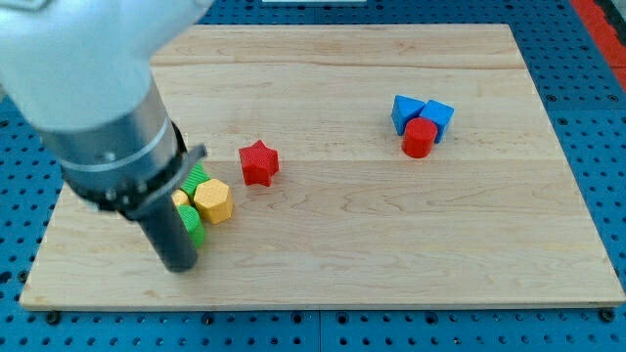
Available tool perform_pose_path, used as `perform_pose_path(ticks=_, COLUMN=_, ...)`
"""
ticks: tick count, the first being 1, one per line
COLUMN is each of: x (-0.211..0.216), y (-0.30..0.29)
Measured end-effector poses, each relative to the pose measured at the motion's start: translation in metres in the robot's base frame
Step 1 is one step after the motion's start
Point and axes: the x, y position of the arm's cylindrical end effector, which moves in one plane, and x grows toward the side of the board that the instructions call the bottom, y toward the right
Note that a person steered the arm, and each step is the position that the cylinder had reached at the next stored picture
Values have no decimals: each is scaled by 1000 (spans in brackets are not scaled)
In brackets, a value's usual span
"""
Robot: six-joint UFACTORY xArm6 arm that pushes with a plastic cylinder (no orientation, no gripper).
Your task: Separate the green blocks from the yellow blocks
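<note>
My tip [180,265] rests on the board at the view's lower left, touching the left side of a cluster of green and yellow blocks. A yellow hexagon block [213,201] lies at the cluster's right. A green block [196,178] sits just above it, partly hidden by my arm. Another green block [193,227] lies right beside the rod, below a small visible piece of a second yellow block [181,199]. The arm's large body hides whatever lies further left.
A red star block [258,161] lies right of the cluster. Two blue blocks [407,110] [437,116] and a red cylinder [420,137] are grouped at the view's upper right. The wooden board [391,254] ends near my tip at the bottom left.
</note>
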Motion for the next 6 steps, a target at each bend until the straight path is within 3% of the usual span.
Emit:
perform_pose_path(ticks=3, x=-58, y=-12)
perform_pose_path(ticks=6, x=-79, y=-20)
